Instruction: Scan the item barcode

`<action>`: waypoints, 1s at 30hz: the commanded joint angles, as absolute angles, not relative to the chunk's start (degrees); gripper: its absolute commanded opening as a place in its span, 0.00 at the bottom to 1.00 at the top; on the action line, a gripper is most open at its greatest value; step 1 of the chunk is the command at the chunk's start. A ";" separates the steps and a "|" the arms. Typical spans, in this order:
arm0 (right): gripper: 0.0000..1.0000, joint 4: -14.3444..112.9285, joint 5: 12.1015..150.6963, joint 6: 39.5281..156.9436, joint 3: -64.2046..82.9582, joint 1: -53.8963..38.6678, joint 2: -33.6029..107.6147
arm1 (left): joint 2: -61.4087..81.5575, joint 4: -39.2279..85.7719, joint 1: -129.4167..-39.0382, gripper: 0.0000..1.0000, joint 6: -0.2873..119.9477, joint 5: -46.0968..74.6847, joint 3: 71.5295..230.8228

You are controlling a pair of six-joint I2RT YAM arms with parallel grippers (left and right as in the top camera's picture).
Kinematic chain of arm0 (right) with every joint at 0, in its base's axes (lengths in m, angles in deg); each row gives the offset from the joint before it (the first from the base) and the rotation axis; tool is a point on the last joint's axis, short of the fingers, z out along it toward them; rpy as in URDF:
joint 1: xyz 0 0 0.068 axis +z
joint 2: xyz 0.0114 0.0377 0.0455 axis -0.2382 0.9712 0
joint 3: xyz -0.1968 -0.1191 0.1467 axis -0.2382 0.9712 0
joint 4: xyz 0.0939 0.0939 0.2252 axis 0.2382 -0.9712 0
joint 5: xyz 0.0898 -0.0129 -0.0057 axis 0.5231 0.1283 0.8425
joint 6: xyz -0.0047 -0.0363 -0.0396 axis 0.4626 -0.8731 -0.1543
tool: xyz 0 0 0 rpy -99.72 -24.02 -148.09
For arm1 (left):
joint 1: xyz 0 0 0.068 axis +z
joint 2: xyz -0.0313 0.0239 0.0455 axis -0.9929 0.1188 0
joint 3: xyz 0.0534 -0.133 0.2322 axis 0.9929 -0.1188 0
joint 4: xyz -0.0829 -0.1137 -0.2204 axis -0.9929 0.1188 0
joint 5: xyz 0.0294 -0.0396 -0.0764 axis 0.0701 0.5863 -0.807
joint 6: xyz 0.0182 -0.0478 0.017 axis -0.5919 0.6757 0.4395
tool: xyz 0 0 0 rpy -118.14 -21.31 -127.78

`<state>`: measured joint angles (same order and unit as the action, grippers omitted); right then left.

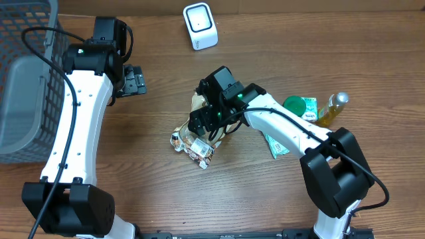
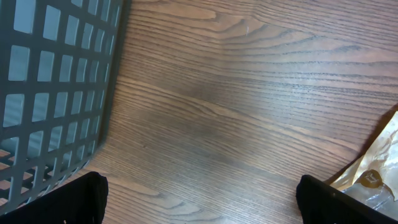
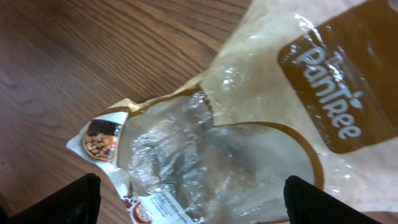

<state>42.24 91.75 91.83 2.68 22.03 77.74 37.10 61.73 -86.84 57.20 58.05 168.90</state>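
Right gripper (image 1: 201, 124) hangs over the Pantree snack bag (image 3: 249, 106) mid-table, fingers spread wide. Left gripper (image 1: 136, 81), fingers also apart, hangs beside the grey basket (image 1: 26, 40) at far left.

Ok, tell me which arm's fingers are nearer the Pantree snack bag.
Right. The right arm's fingers hover directly over the snack bag, straddling it; the left arm's fingers are well off to the side, near the grey basket.

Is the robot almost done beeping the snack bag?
Not yet. The snack bag lies on the table, away from the white scanner, so nothing looks scanned. The right fingers hover open over it, not gripping. To do: grab it and show its barcode to the scanner.
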 commanded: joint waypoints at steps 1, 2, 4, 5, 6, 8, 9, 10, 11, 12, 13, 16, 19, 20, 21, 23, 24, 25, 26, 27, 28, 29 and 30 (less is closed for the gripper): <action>0.91 42.20 91.01 92.07 2.66 21.47 77.45 | 37.34 61.69 -86.58 1.00 56.80 58.79 169.69; 0.91 42.16 91.01 92.07 2.66 21.47 77.47 | 37.34 61.69 -86.58 1.00 56.80 58.79 169.69; 0.91 42.11 91.01 92.09 2.66 21.47 77.47 | 37.34 61.69 -86.58 1.00 56.80 58.79 169.69; 0.91 42.11 90.98 92.07 2.66 21.47 77.47 | 37.34 61.69 -86.58 1.00 56.80 58.79 169.69; 0.91 42.16 90.98 92.07 2.66 21.47 77.47 | 37.34 61.69 -86.58 0.99 56.80 58.79 169.69; 0.92 42.20 90.98 92.07 2.66 21.44 77.47 | 37.34 61.69 -86.58 1.00 56.80 58.79 169.69; 0.92 42.20 90.98 92.07 2.66 21.47 77.45 | 37.34 61.69 -86.58 1.00 56.80 58.79 169.69; 0.92 42.18 90.98 92.07 2.66 21.47 77.47 | 37.34 61.69 -86.58 1.00 56.80 58.79 169.69; 0.93 42.16 90.98 92.07 2.66 21.44 77.47 | 37.34 61.69 -86.58 1.00 56.80 58.79 169.69; 0.93 42.16 90.98 92.07 2.66 21.44 77.47 | 37.34 61.69 -86.58 1.00 56.80 58.79 169.69; 0.93 42.16 90.98 92.07 2.66 21.44 77.45 | 37.34 61.69 -86.58 1.00 56.80 58.79 169.69; 0.95 41.70 90.98 92.07 2.66 21.44 77.45 | 37.34 61.69 -86.58 1.00 56.80 58.79 169.69; 0.96 41.15 90.96 92.05 2.66 21.25 77.47 | 37.34 61.69 -86.58 1.00 56.80 58.79 169.69; 0.96 41.13 90.96 92.07 2.66 21.09 77.47 | 37.34 61.69 -86.58 1.00 56.80 58.79 169.69; 0.96 41.15 90.96 92.05 2.66 20.90 77.45 | 37.34 61.69 -86.58 1.00 56.80 58.79 169.69; 0.96 41.28 90.96 92.07 2.66 20.37 77.47 | 37.34 61.69 -86.58 1.00 56.80 58.79 169.69; 0.96 41.28 90.98 92.07 2.66 20.13 77.47 | 37.34 61.69 -86.58 1.00 56.80 58.79 169.69; 0.96 41.26 90.98 92.16 2.66 19.83 77.47 | 37.34 61.69 -86.58 1.00 56.80 58.79 169.69; 0.97 41.22 90.98 92.53 2.66 19.61 77.45 | 37.34 61.69 -86.58 1.00 56.80 58.79 169.69; 0.97 41.08 90.98 93.17 2.66 19.43 77.47 | 37.34 61.69 -86.58 1.00 56.80 58.79 169.69; 0.97 40.98 91.01 93.56 2.66 19.06 77.45 | 37.34 61.69 -86.58 1.00 56.80 58.79 169.69; 0.97 40.82 91.03 93.56 2.66 18.76 77.45 | 37.34 61.69 -86.58 1.00 56.80 58.79 169.69; 0.97 40.67 91.01 93.56 2.66 18.49 77.45 | 37.34 61.69 -86.58 0.99 56.80 58.79 169.69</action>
<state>40.78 91.14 92.53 2.68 19.52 77.74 37.10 61.71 -86.84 57.22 58.05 168.90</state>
